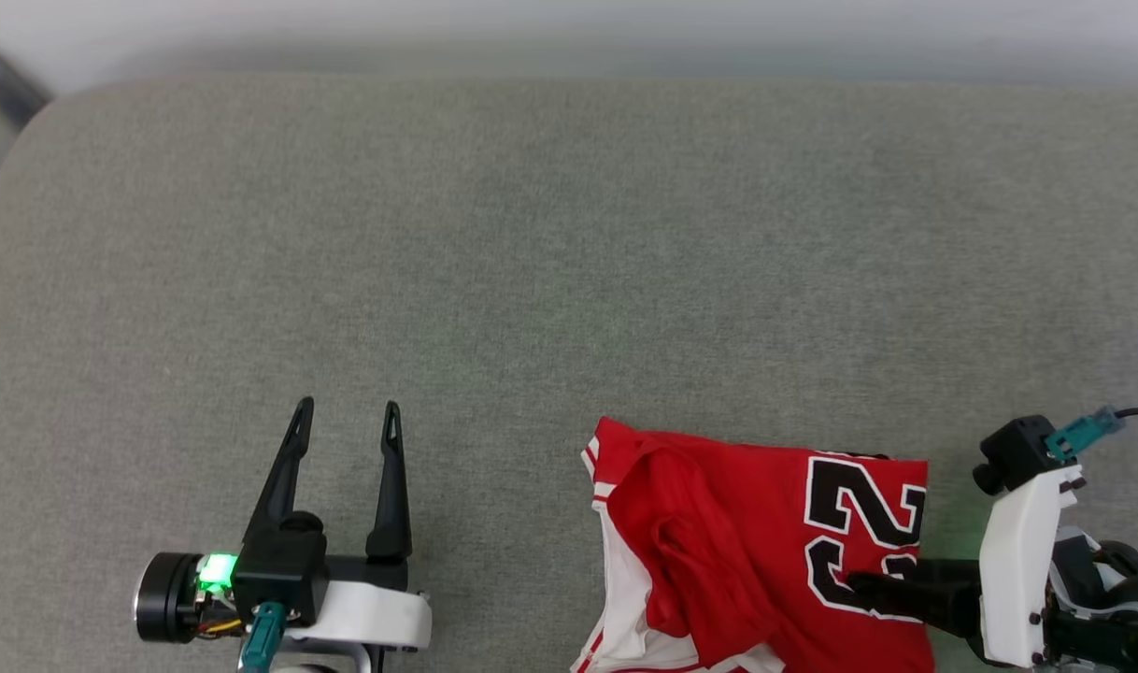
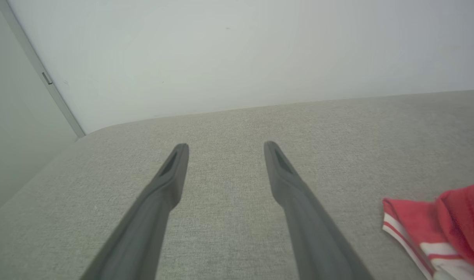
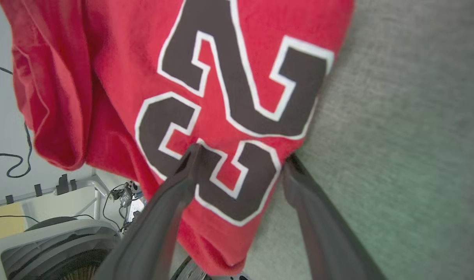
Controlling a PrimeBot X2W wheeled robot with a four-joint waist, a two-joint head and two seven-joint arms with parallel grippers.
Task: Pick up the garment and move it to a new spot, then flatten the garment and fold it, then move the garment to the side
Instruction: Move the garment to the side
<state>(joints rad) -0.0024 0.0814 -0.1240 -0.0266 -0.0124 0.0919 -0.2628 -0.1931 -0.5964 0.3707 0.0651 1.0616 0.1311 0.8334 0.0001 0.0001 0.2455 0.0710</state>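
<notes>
Red jersey cloth, the garment (image 1: pixel 746 551), lies bunched at the near edge of the grey padded surface (image 1: pixel 532 234), on its right part, with its lower portion hanging over that edge. A loose red fold covers part of a white sleeve, so we judge it neither flat nor neatly folded. The right gripper (image 3: pixel 243 153) stands spread, one finger over the black number and the other just beside the garment's side edge; it pinches nothing. The left gripper (image 1: pixel 347 407) is likewise spread over bare cloth by the near edge, well apart from the garment. We judge that this fits either a grasp being lined up for the pick-up or a release at the side. Should a grasp follow, it calls for the fingers to close across that side edge.
</notes>
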